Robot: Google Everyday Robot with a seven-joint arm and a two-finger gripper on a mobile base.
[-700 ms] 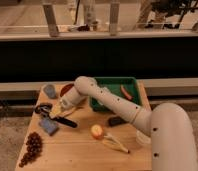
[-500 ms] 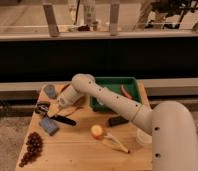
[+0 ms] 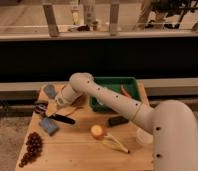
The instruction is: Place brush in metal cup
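The brush [image 3: 63,119], slender with a dark handle, is held in my gripper above the wooden table [image 3: 77,152] at the left. The metal cup [image 3: 40,106], small and blue-grey, stands at the back left, behind the brush. My gripper [image 3: 57,104] hangs low over the table in front of the metal cup. My white arm reaches to it from the lower right.
A blue sponge [image 3: 48,126] lies below the brush. A green tray [image 3: 115,93] sits behind. An orange fruit [image 3: 96,131], banana [image 3: 116,144], grapes [image 3: 31,148] and a dark block [image 3: 117,121] lie in front.
The gripper has shifted a little upward. The brush has moved with it; the other objects lie where they were.
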